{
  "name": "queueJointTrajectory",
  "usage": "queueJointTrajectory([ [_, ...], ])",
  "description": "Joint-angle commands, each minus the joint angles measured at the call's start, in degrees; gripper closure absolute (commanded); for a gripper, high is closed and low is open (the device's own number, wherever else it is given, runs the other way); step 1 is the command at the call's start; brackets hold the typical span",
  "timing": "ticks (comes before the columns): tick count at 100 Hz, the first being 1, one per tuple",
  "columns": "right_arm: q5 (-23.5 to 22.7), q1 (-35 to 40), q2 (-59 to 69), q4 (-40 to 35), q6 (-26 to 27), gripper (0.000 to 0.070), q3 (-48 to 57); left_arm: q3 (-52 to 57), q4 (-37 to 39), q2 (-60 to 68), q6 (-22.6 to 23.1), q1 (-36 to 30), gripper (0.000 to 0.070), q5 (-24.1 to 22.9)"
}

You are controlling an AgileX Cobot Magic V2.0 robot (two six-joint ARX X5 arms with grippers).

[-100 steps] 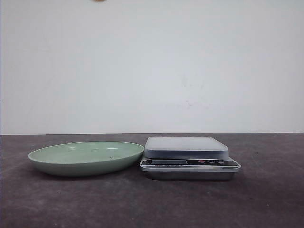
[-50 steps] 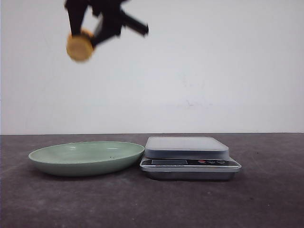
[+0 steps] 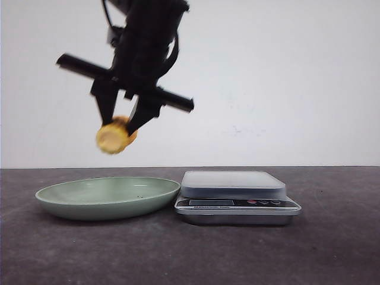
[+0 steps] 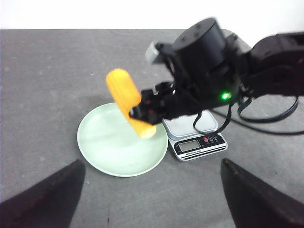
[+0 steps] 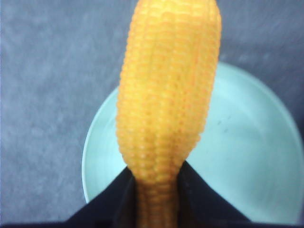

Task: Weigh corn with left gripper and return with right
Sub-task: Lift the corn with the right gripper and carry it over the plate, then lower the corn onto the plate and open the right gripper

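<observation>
Right gripper [image 3: 122, 119]: its fingers are clamping the corn [image 3: 114, 136] near one end; you are carrying it in the air over the green plate [image 3: 59, 202].
Corn: hanging above the plate, at about 10 o'clock from the scale [image 3: 237, 205], well clear of both.
Step, as I judge it: returning the corn to the plate.
Advice: be lowering slowly and straight; release only once the cob is nearly touching the dish, or it may roll.
Left gripper: only its dark fingertips [image 4: 42, 199] are showing, spread wide, gripping nothing.
Blur: the arm is smeared in the front view, so exact height is uncertain.
</observation>
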Motion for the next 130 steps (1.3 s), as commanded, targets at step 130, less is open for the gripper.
queueJointTrajectory([
  [130, 0.63, -0.55, 7.21, -0.57, 0.07, 0.0692, 1.49, 0.68, -0.63, 0.15, -0.28, -0.61, 0.0145, -0.31],
])
